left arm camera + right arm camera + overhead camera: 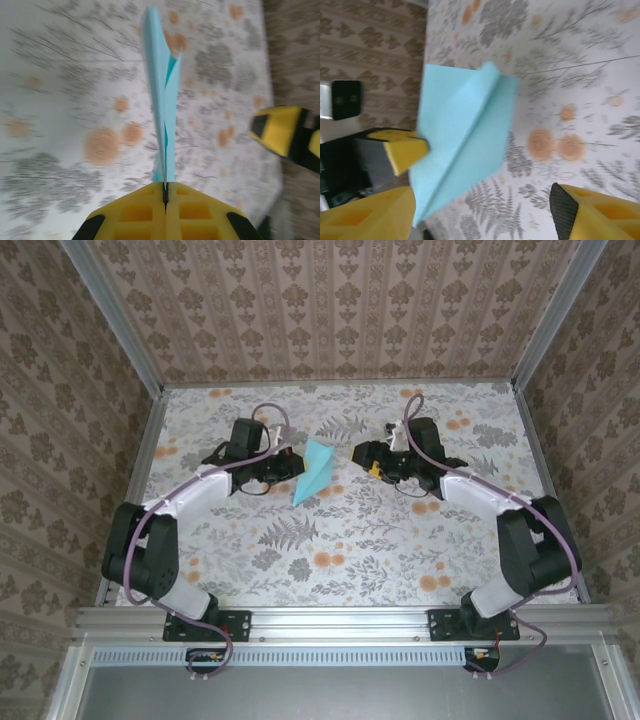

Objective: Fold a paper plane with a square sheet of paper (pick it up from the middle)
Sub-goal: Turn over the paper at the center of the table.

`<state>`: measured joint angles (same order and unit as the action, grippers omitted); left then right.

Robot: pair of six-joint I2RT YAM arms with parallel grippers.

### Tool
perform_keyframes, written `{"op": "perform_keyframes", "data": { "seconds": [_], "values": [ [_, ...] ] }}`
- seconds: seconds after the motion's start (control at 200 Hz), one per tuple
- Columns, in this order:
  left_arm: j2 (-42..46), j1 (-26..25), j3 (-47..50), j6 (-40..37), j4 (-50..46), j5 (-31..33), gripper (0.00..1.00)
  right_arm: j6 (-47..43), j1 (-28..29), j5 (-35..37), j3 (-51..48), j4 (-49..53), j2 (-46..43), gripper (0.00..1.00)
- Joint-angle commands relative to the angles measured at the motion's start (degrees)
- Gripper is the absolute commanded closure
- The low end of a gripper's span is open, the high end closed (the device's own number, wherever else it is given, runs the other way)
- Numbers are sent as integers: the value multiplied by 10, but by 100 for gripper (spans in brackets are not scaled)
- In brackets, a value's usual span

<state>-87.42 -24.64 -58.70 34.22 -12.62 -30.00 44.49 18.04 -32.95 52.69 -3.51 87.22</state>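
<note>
From the top camera: a tabletop [250, 540] printed with grey ferns and orange blooms, boxed in by 3 walls of brown damask wallpaper [330, 310], with an aluminium rail [330, 620] along the near edge. Just right of the left pincer [285, 466], the paper plane [315, 472]: light teal, narrow end toward the arm bases, wide end farther off. On its other side, slightly apart, the right pincer [362, 454].

From the left wrist: blurred floral cover below. Left pincer [165, 189] pressed together on the plane's edge, yellow fingers [135, 212] closed to a thin seam. Straight ahead of the tips, the plane [161, 100] edge-on, a slim upright blade with layers parting near the top. Off to the right, a yellow-and-black finger of the right pincer [282, 132].

From the right wrist: wallpaper upper left, floral cover elsewhere. Right pincer [482, 200] spread wide, holding nothing, 2 yellow fingers [375, 215] at the bottom corners. Ahead, between them, the plane [465, 145]: a teal dart with a diagonal centre crease, 1 flap curling at the top, point aimed low and left. Clamped on its left edge, the left pincer's yellow finger [405, 150].
</note>
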Motion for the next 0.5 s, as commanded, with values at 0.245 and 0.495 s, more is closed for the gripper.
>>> {"op": "perform_keyframes", "data": {
  "seconds": [0.245, 0.495],
  "values": [
    [-11, -122, -128, -89, -292, 500, 95, -64, 14, 216, -77, 111, -113, 22],
    [-125, -196, -207, -36, -356, 650, 95, -39, 21, 267, -129, 107, -157, 22]
  ]
}}
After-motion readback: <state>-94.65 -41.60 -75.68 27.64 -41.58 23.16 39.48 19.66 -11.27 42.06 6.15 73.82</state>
